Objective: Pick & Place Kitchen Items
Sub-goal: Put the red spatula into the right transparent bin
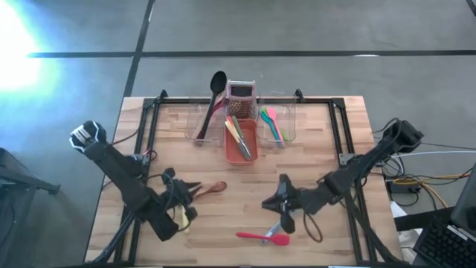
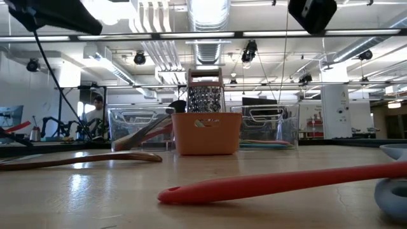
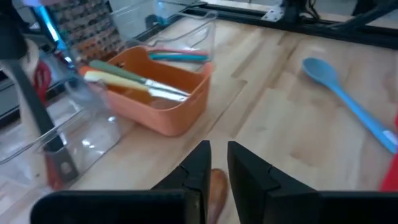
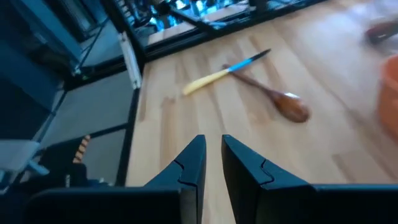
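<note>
red spatula (image 1: 262,237) flat, front | wooden spoon (image 1: 212,189) flat, left

You see a table (image 1: 245,201) made of pale wood planks, smooth, with a soft shine. The orange tub (image 1: 241,141) looks like matt plastic. The tubs (image 2: 264,124) beside it are clear, glossy plastic. The grater (image 2: 205,95) behind is shiny metal full of little holes. The wooden spoon (image 4: 277,98) looks brown and polished. The red spatula (image 2: 280,181) looks smooth and rubbery. The blue spoon (image 3: 348,99) looks like smooth plastic.
</note>
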You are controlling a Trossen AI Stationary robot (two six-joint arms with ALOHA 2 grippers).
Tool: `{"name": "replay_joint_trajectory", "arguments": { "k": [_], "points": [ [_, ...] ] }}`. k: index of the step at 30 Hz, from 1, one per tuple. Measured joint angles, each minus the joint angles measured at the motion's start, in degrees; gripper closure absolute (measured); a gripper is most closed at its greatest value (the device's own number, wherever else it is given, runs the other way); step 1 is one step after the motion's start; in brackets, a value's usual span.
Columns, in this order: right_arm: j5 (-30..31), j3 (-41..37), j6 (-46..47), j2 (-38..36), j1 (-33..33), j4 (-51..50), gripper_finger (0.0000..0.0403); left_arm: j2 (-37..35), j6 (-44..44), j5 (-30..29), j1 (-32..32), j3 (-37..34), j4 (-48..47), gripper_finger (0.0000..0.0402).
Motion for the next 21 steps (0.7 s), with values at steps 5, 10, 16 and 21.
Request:
{"name": "replay_joint_trajectory", "arguments": {
  "k": [5, 10, 16, 21],
  "points": [
    [3.06, 5.18, -3.24, 5.63, 1.82, -0.65, 0.0356, -5.17, -3.01, 2.55, 0.27, -6.49, 1.33, 0.0357],
    [3.16, 15.23, -3.54, 12.21, 2.92, -14.29, 0.0361, -9.88, -2.97, 9.32, 0.65, -13.27, 8.42, 0.037],
    [-1.73, 31.28, 5.72, 21.2, 4.16, -40.66, 0.0364, -13.66, -1.07, 14.22, 1.05, -19.46, 14.82, 0.0381],
    [-9.94, 41.5, 10.51, 27.27, 4.27, -50.04, 0.0364, -15.09, 0.04, 14.18, 1.14, -20.42, 15.0, 0.0376]
  ]
}}
